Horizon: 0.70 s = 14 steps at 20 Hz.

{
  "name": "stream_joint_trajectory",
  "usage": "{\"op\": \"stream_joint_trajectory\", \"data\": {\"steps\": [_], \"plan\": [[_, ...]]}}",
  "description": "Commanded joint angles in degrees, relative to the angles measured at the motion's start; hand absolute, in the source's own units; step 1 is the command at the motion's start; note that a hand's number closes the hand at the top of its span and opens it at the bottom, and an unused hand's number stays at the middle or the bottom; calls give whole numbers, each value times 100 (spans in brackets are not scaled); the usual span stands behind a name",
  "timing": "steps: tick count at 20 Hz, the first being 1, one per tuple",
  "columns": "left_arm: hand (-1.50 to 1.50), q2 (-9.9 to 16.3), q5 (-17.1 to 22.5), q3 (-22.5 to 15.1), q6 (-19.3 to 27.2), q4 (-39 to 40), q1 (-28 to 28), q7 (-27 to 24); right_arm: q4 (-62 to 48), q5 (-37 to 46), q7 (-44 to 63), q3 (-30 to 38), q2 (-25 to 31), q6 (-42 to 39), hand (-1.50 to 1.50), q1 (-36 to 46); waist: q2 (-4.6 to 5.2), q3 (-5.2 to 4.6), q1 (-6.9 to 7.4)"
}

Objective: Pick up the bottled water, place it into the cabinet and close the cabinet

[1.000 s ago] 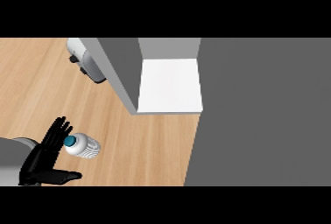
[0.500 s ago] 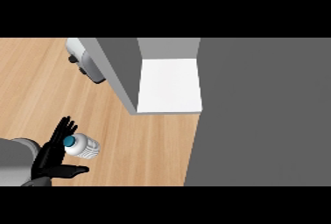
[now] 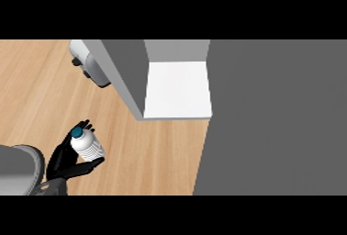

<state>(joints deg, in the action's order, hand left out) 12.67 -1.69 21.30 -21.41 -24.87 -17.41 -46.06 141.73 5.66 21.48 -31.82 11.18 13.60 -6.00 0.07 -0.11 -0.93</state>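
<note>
The bottled water [image 3: 87, 147], a white bottle with a teal cap [image 3: 77, 132], is at the lower left of the head view over the wooden counter [image 3: 41, 101]. My left hand [image 3: 62, 161] is shut on it: the fingers lie behind its left side and the thumb curls under its base. The cap points away from me. The grey cabinet [image 3: 125, 73] stands open beyond and to the right of the bottle, and its white inside floor [image 3: 177, 89] shows bare. My right hand is not in view.
A broad dark grey surface [image 3: 271, 114] fills the whole right side, next to the cabinet opening. A grey and white appliance [image 3: 89, 69] sits on the counter against the cabinet's left wall. Wood shows between the bottle and the cabinet.
The left hand went from open beside the bottle to curled round it. The bottle now sits a little farther from me, its cap tipped forward.
</note>
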Motion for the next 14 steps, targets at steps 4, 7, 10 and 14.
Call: {"op": "stream_joint_trajectory", "data": {"steps": [4,7,10,14], "plan": [[150,106,-15,-124,-665,478,-314,-563,373,540,55,-250,85,59,-150,-142,6,-4,-35],[150,-82,-475,-605,-187,-1,-28,-954,401,445,229,-56,159,96,-150,-15,-10,1,6],[150,-15,-651,-703,441,-290,-272,-1085,536,469,77,-236,229,140,-150,-196,-20,1,-32],[150,-559,-774,-857,1229,-518,-334,-1207,314,401,161,-101,226,184,-150,-64,-13,5,25]]}}
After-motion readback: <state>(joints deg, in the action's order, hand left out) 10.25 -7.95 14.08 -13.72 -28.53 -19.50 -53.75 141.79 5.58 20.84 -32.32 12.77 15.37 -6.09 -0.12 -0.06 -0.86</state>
